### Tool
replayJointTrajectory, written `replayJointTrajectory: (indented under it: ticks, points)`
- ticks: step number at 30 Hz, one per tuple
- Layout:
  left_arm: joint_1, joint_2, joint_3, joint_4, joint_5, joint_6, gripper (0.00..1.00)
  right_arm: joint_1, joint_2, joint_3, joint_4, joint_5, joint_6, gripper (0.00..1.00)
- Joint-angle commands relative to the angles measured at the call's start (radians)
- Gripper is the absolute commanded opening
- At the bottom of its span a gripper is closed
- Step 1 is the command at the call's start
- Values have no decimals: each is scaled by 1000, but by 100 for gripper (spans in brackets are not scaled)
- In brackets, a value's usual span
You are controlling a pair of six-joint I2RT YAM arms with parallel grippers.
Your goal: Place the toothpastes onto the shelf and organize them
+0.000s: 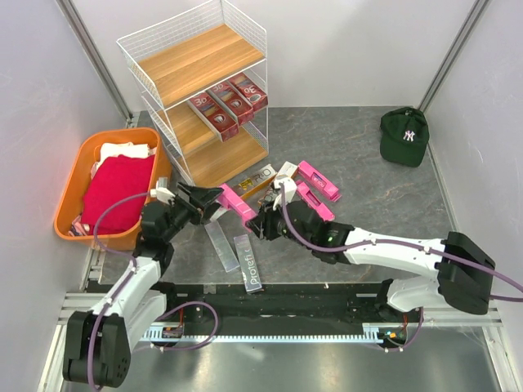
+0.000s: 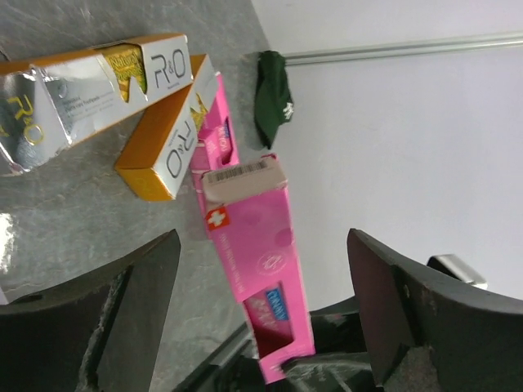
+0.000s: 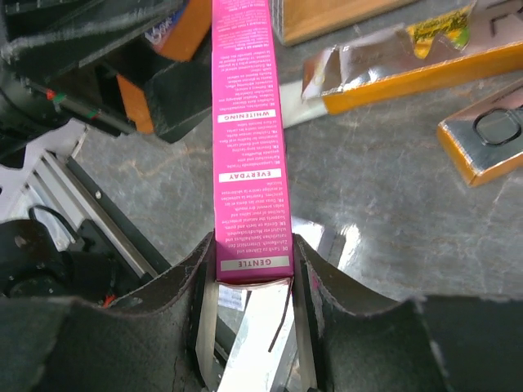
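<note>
The shelf (image 1: pixel 192 61): white wire, light wooden boards. The middle-board boxes (image 1: pixel 222 110): dark red, white figures. The centre box (image 3: pixel 243 163): hot pink, white print, three pale bands. The right boxes (image 1: pixel 319 181): hot pink. The near boxes (image 1: pixel 248 265): silver-grey. The boxes by the shelf (image 2: pixel 98 77): gold, white and black. Left, the basket (image 1: pixel 67 200): orange; the red cloth (image 1: pixel 118 196) and the white cloth (image 1: pixel 122 151) lie in it. Far right, the cap (image 1: pixel 404 136): dark green, white emblem. The table (image 1: pixel 368 192): mottled grey.

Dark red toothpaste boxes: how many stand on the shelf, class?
3, side by side on the middle board of the shelf: the left box, the centre box, the right box. Top and bottom boards show none; the bottom's back is partly hidden.
</note>
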Motion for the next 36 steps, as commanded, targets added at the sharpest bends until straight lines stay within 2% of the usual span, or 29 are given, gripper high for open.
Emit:
replayJointTrajectory:
  ticks: [1,2,6,9,16,20,27,36]
  points:
    - [8,-85,143,-258,-27,227,90,-77,-81,78,38,-103,13,36]
    - [8,-124,163,-362,-47,256,90,-86,-87,87,33,-120,8,36]
    - [8,-214,261,-549,-184,382,90,-138,-125,167,-14,-213,-27,36]
    - [8,-258,293,-628,-241,440,91,-196,-135,221,-22,-273,-33,36]
    - [8,-267,301,-660,-252,479,91,-343,-75,376,9,-433,-14,36]
    - [8,-263,292,-665,-249,486,91,-397,17,503,33,-507,19,36]
    - [8,-263,287,-683,-257,511,91,-532,163,647,147,-629,183,36]
    - [8,-272,277,-700,-257,522,91,-621,401,983,70,-703,238,36]
